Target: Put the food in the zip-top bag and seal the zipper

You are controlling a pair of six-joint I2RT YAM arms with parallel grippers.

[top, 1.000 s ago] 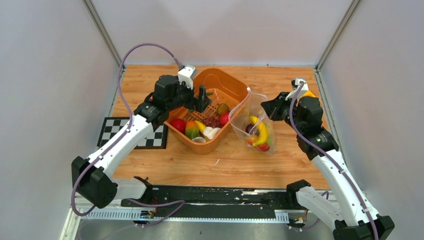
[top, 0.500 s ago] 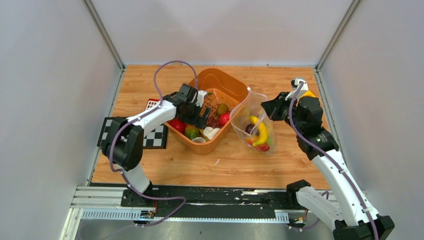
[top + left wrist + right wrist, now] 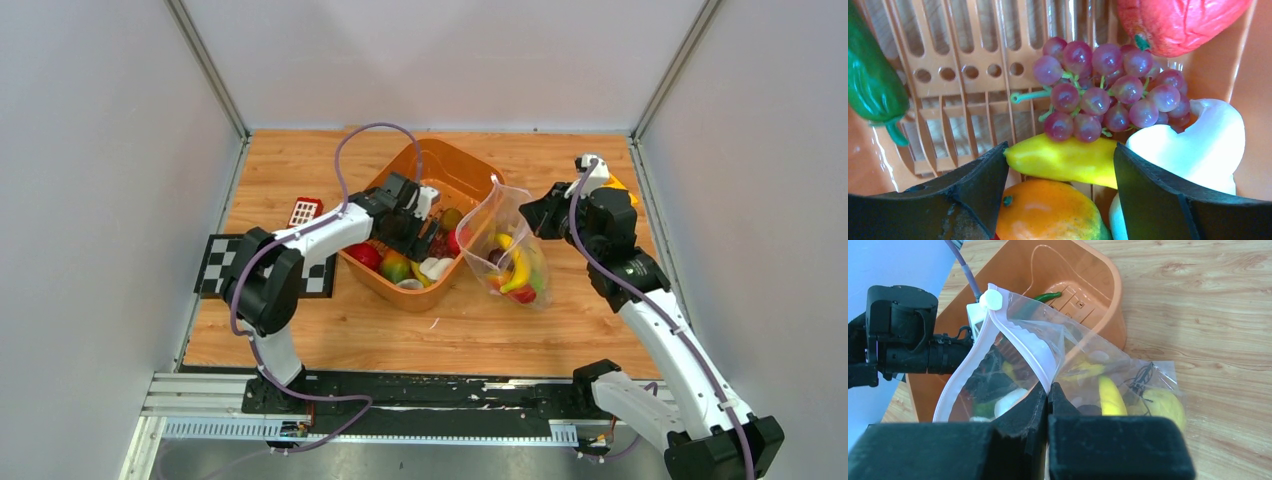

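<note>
Bag [image 3: 508, 250] upright, right of centre of table [image 3: 400, 330], against right wall of basket [image 3: 455, 165], mouth gaping toward basket. Zipper [image 3: 1020, 342] unsealed. Banana [image 3: 519, 265] and other food inside.
Right gripper [image 3: 1048, 389] pinched together on zipper edge, holding bag up.
Left gripper [image 3: 1060, 152] down in basket, jaws apart, straddling yellow fruit [image 3: 1063, 161]. Grapes [image 3: 1108, 90] just beyond, mushroom [image 3: 1198, 145] at right, mango [image 3: 1048, 212] below.
Checkerboard [image 3: 215, 270] at table's left edge.
</note>
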